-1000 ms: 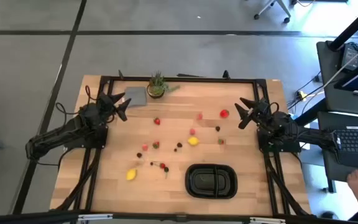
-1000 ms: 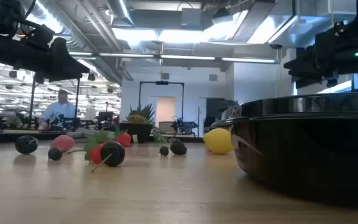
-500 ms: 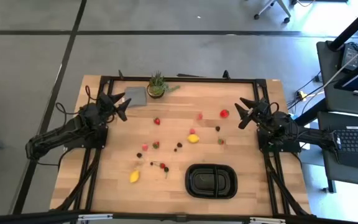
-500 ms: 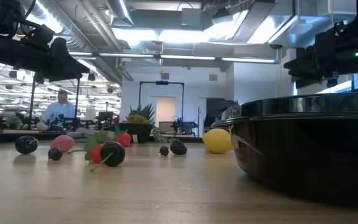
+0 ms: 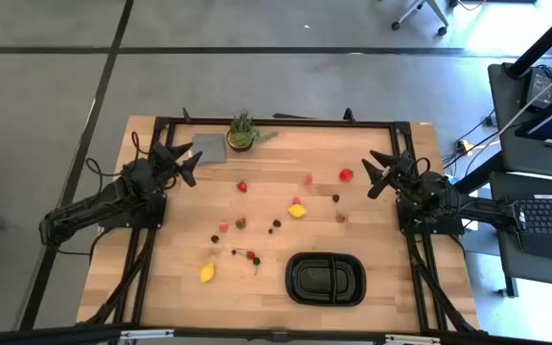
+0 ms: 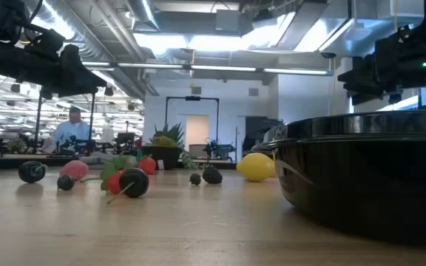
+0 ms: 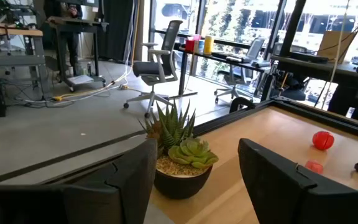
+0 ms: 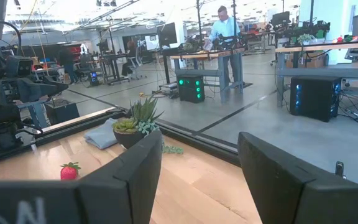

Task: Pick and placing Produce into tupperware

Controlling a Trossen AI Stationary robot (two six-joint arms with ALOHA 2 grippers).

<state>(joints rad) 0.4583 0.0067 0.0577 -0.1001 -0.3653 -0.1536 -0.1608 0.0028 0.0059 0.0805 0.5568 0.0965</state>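
A: The counter [image 5: 161,287] is the biggest thing. Where does the tupperware [image 5: 326,278] lie on it?
B: At five o'clock from the middle, and nothing is in it. The produce lies loose across the middle: one lemon [image 5: 297,211] centrally, the other lemon [image 5: 207,273] at seven o'clock, the large strawberry [image 5: 346,175] at two o'clock.
A: And the hands?
B: The left hand [image 5: 187,161] hovers at ten o'clock beside the potted plant [image 5: 242,132], its fingers parted and holding nothing. The right hand [image 5: 379,174] hovers at two o'clock, likewise parted and empty.
A: How should the first pick go?
B: Probably the right hand should drop straight onto the nearby strawberry and close gently.
A: What differs from a second ago?
B: Both lemons have shifted slightly; the arms have not.
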